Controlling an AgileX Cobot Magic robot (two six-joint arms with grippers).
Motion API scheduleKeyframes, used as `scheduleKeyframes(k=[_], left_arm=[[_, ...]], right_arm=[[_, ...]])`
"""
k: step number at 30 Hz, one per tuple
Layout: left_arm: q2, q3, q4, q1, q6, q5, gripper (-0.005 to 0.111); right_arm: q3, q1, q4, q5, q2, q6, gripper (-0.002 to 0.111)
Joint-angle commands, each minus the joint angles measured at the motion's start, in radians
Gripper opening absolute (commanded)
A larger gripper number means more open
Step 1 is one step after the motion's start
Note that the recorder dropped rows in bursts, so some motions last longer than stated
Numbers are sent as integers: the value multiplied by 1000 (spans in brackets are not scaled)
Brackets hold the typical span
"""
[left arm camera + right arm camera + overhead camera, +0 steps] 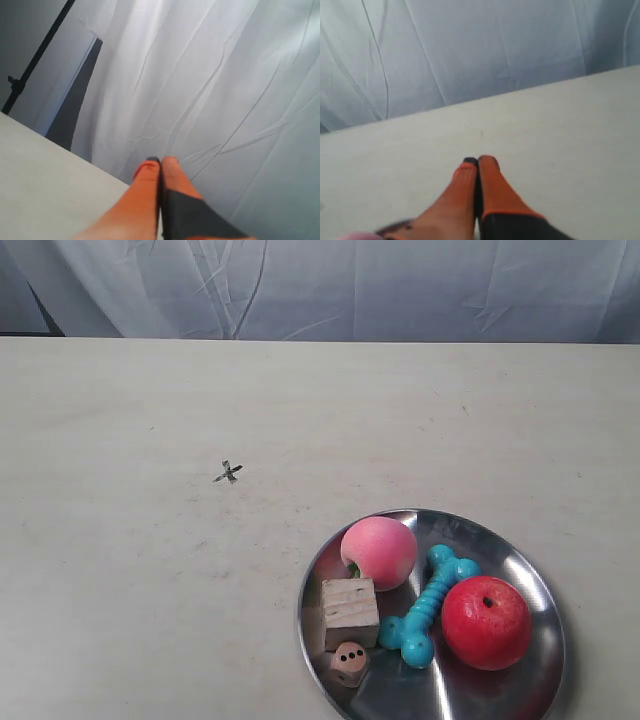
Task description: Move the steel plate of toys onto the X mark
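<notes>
A wrinkled white curtain (320, 290) hung behind the pale tabletop (120, 590). The steel plate (522, 570) sat against the tabletop's edge nearest the exterior camera, toward that view's right corner. It held a peach (379, 552), an apple (486, 622), a teal bone (428, 608), a wooden cube (350, 613) and a die (349, 662). The X mark (228, 473) lay bare, well apart, nearer the tabletop's middle. The left fingers (145, 192) were pressed together, holding nothing. So were the right fingers (462, 192).
</notes>
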Motion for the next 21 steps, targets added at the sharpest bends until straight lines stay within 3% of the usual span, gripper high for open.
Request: scheduleKeyframes(k=[1, 7, 11, 14, 17, 21], left_arm=[[-5, -49, 52, 5, -4, 34, 0], [111, -201, 56, 5, 29, 236, 0], [211, -302, 56, -28, 107, 290, 0], [302, -386, 77, -74, 154, 286, 0], [459, -534, 119, -129, 174, 288, 0], [646, -674, 119, -197, 190, 338, 0]], right_arm=[[2, 4, 337, -212, -6, 1, 0], [2, 2, 563, -455, -6, 15, 0], [2, 2, 660, -531, -6, 113, 0], [-36, 2, 646, -594, -6, 124, 0], [-95, 2, 511, -755, 8, 11, 0], [-167, 2, 488, -677, 91, -100, 0]])
